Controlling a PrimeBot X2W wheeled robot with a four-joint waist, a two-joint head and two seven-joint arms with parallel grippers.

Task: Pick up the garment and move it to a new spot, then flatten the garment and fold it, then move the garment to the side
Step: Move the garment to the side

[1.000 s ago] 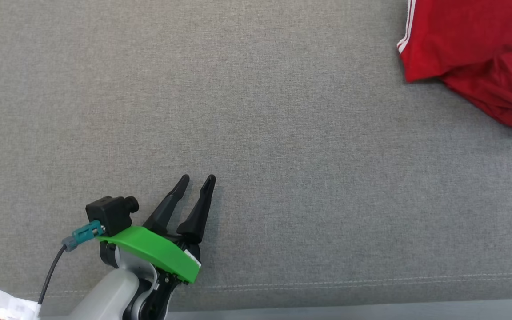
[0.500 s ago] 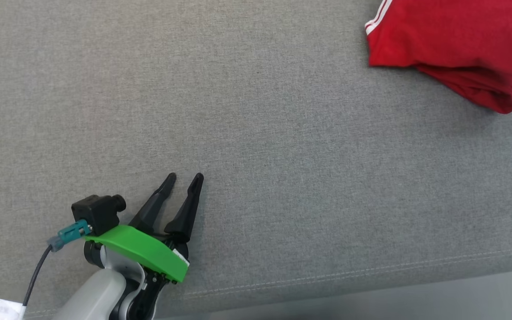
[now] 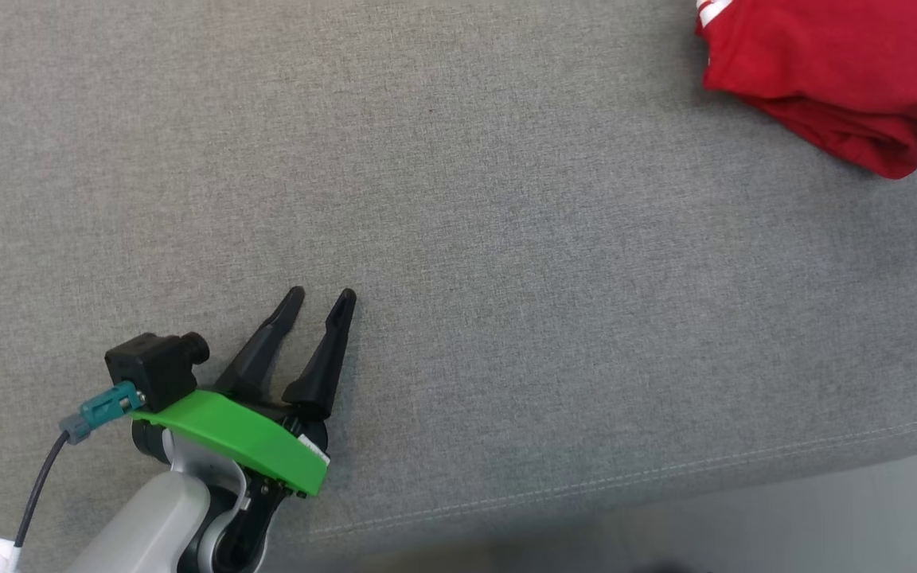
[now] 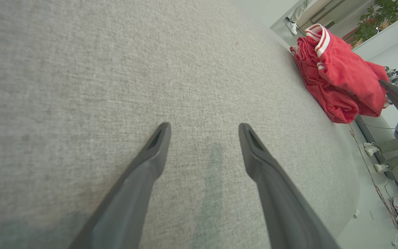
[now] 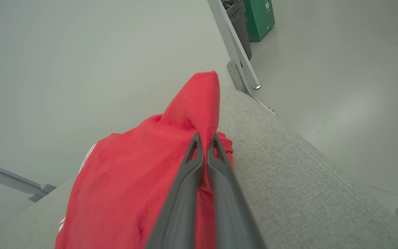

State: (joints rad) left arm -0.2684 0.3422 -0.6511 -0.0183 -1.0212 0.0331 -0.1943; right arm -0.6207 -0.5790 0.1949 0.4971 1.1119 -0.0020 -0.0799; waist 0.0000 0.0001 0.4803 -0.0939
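You are working over a wide grey fabric surface [image 3: 458, 199], and the red garment [image 3: 825, 72] is lying bunched at its far right end, close to an edge with bare floor [image 5: 340, 69] beyond it. That is where the risk is sitting. If the cloth is slipping free while you are lifting or dragging it, the heap is likely to be sliding off that edge rather than back onto the surface. It is also crumpled in thick folds, so pulling from a single point is probably tightening the tangle and making the flattening harder. The right gripper [image 5: 205, 138] is pinching with its two fingers almost together on one narrow ridge of the garment, which is standing up in a peak just past the fingertips. That bite looks thin, so a quick move may be enough to lose it. The left gripper [image 3: 321, 296] is hovering low over bare fabric well apart from the garment, its fingers spread and holding nothing, so it is giving you no second hold.
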